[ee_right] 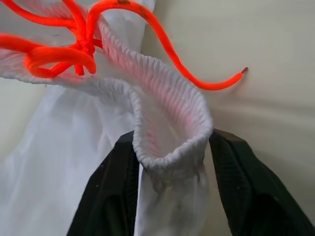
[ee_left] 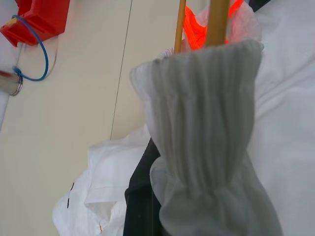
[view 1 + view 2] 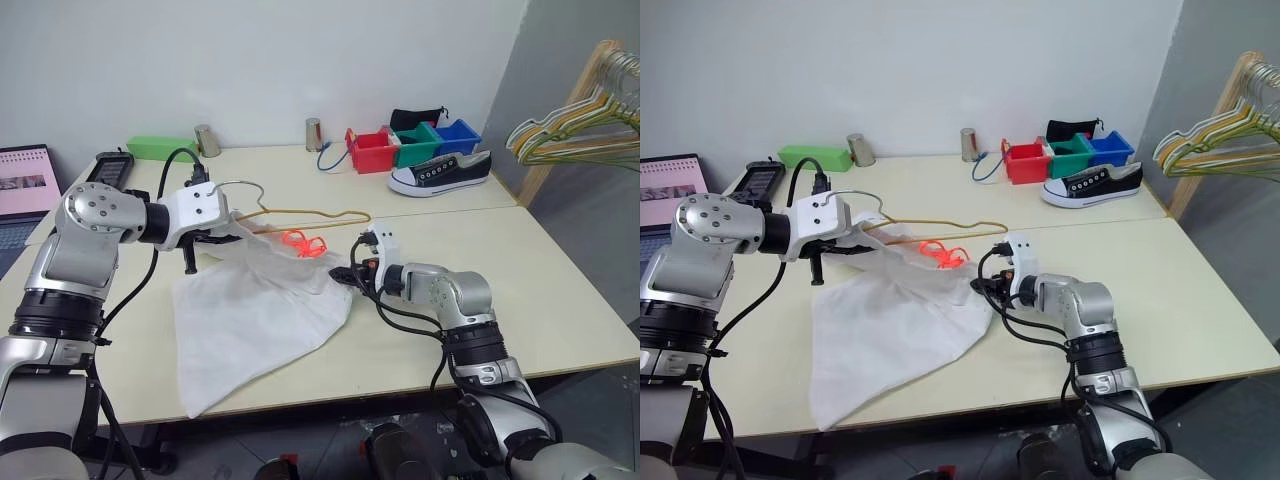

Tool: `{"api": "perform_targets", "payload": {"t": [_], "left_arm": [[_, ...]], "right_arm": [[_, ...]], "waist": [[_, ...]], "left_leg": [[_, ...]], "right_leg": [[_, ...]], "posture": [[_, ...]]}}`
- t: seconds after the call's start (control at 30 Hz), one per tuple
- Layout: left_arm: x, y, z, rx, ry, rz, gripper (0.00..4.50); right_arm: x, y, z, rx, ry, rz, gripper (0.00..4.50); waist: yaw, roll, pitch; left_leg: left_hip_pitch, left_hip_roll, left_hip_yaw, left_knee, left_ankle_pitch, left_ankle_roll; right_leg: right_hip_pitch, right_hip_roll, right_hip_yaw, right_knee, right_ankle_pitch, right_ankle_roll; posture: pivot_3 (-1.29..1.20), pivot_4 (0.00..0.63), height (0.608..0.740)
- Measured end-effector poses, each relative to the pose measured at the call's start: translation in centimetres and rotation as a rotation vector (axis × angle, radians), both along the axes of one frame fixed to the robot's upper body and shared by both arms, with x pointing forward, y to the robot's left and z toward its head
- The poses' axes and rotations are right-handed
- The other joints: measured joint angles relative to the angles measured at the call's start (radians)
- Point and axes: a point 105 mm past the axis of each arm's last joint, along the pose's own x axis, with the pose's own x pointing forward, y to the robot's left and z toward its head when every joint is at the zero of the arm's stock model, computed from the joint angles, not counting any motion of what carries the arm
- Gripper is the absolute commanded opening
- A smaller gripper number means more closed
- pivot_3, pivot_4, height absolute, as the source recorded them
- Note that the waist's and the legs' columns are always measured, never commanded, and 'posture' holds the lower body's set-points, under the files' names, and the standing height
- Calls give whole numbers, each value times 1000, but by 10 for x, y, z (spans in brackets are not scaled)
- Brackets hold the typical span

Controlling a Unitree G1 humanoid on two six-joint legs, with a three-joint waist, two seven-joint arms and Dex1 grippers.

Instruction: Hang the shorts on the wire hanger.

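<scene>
The white shorts lie spread on the table, their waistband end lifted toward my left gripper. That gripper is shut on the ribbed waistband together with the wire hanger, just below its hook. The hanger's yellowish bar runs level above the table toward my right gripper. The orange drawstring dangles under the bar. In the right wrist view a fold of waistband sits between the two black fingers, which have not yet shut on it.
At the table's far side stand red, green and blue bins, a black sneaker, two metal cups and a green box. A bunch of hangers hangs on a wooden rack at the right. A laptop sits at the far left.
</scene>
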Motion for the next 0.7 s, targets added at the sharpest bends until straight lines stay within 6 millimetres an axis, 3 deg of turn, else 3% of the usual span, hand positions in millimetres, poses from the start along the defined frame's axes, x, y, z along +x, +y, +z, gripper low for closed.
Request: {"api": "perform_targets", "payload": {"t": [0.13,0.2,0.43,0.57,0.7], "left_arm": [[0,-1,-1,-4,0,-3,0],[0,-2,-1,-5,0,-3,0],[2,-4,3,-10,-14,-6,0],[-1,-4,0,-13,11,-20,0],[-12,-2,-13,2,84,-47,0]], "right_arm": [[0,0,0,-7,-5,4,228],[-1,0,0,-14,-8,9,9],[-2,-7,11,-39,-65,39,9],[-1,-33,21,-211,-222,76,9],[1,-66,46,-317,-370,104,9]], "waist": [[0,0,0],[0,0,0],[0,0,0],[0,1,0],[0,1,0]], "left_leg": [[0,0,0,0,0,0],[0,0,0,0,0,0],[0,0,0,0,0,0],[-1,0,1,-1,0,0],[-1,0,1,-1,0,0]], "right_leg": [[0,0,0,0,0,0],[0,0,0,0,0,0],[0,0,0,-1,0,0],[0,0,1,-3,0,0],[1,-1,0,-6,0,0]], "posture": [[-222,33,740],[-233,33,740],[-238,33,740],[-255,39,740],[-268,40,740]]}}
